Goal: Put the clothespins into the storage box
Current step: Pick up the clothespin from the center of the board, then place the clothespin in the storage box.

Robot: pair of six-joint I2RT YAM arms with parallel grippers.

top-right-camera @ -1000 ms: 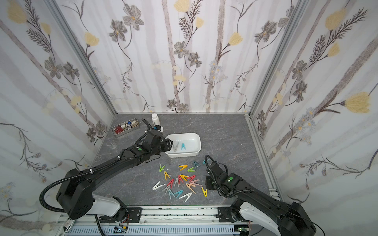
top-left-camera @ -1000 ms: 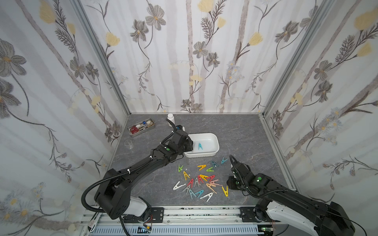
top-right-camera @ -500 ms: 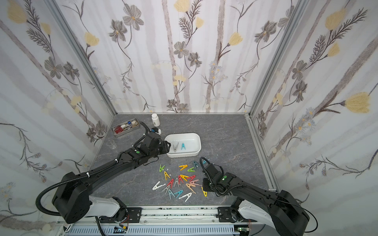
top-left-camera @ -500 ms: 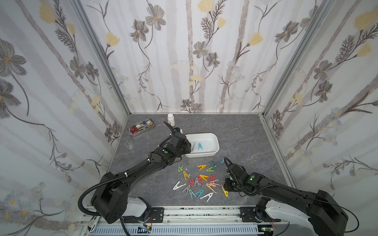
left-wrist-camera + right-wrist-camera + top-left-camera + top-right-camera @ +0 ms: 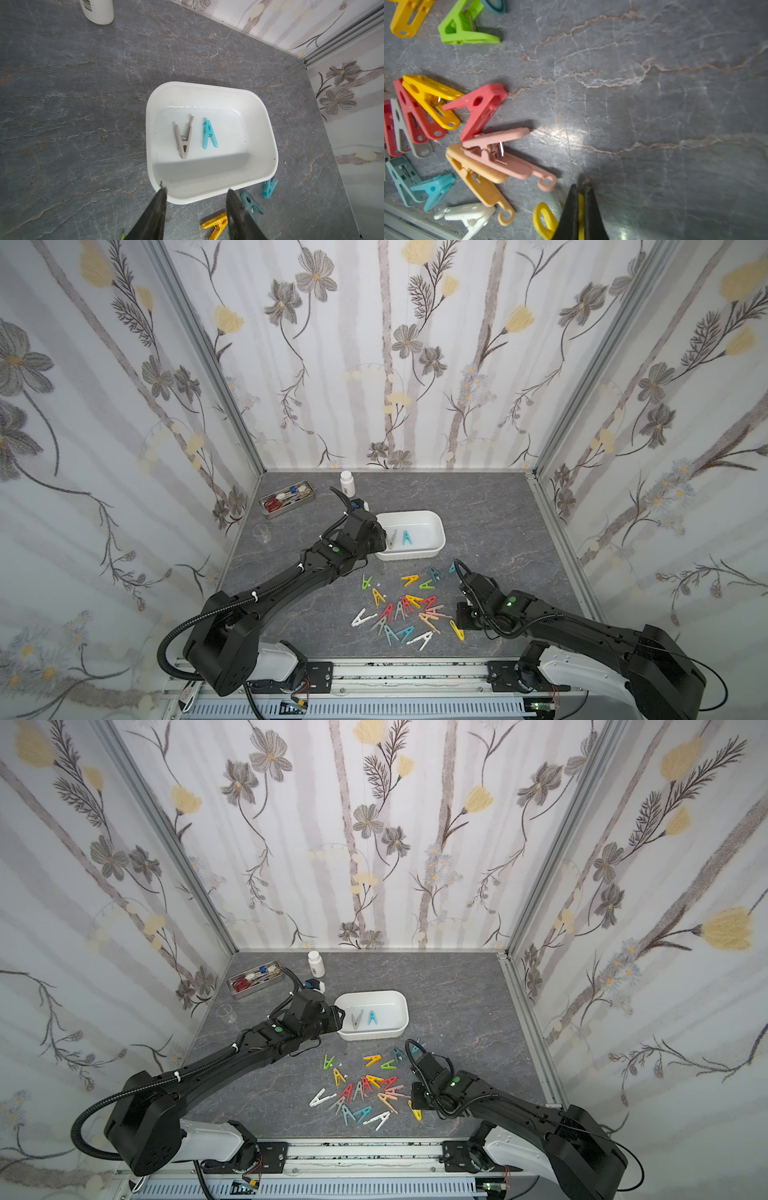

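The white storage box [image 5: 409, 513] [image 5: 372, 993] holds a grey clothespin [image 5: 184, 138] and a teal clothespin [image 5: 209, 135]. My left gripper [image 5: 197, 192] hangs open and empty at the box's near-left corner. Several loose clothespins [image 5: 407, 610] [image 5: 365, 1090] in yellow, red, green, teal, grey, white and peach lie in a heap in front of the box. At the heap's right edge my right gripper [image 5: 580, 191] is shut on a yellow clothespin [image 5: 544, 218] [image 5: 456, 630], one leg pinched between the fingers and its loop end sticking out.
A metal tray of tools [image 5: 286, 499], a white bottle [image 5: 347, 483] and a small clear beaker [image 5: 262, 533] stand at the back left. Two teal pegs [image 5: 269, 188] and a yellow peg [image 5: 216, 225] lie just in front of the box.
My right gripper has come down to the heap's right edge and closed on the yellow clothespin. The left arm has drawn back slightly from over the box.
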